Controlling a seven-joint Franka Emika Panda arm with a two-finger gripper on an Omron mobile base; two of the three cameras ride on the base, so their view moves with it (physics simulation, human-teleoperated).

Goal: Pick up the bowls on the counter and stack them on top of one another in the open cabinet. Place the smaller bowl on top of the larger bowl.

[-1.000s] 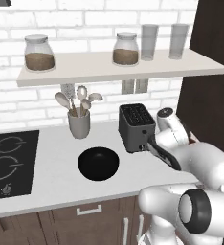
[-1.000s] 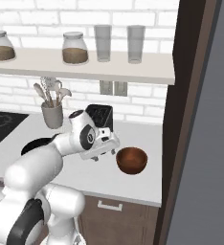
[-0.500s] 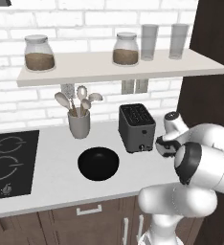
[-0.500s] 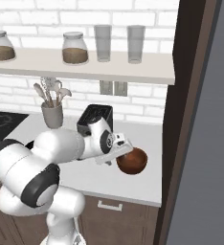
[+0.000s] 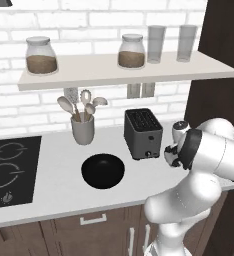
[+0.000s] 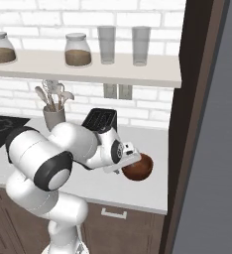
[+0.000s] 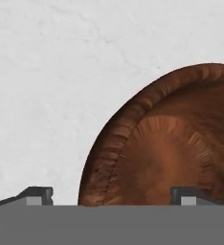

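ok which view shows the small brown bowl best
The hand view: the reddish-brown bowl is seen close up, its ribbed rim and inside clear, with one fingertip outside its rim and one over it. The right base view shows it whole on the counter, by the hand.

You get no readable text, labels, brands or nos. anywhere: toaster (image 5: 143,133), jars (image 5: 41,55), cooktop (image 5: 9,167) w/ ring markings only, no lettering.

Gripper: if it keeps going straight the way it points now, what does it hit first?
Most likely the smaller bowl: the gripper is open with the bowl's rim between its tips, one tip over the counter, the other over the bowl's inside. Depth is unclear.
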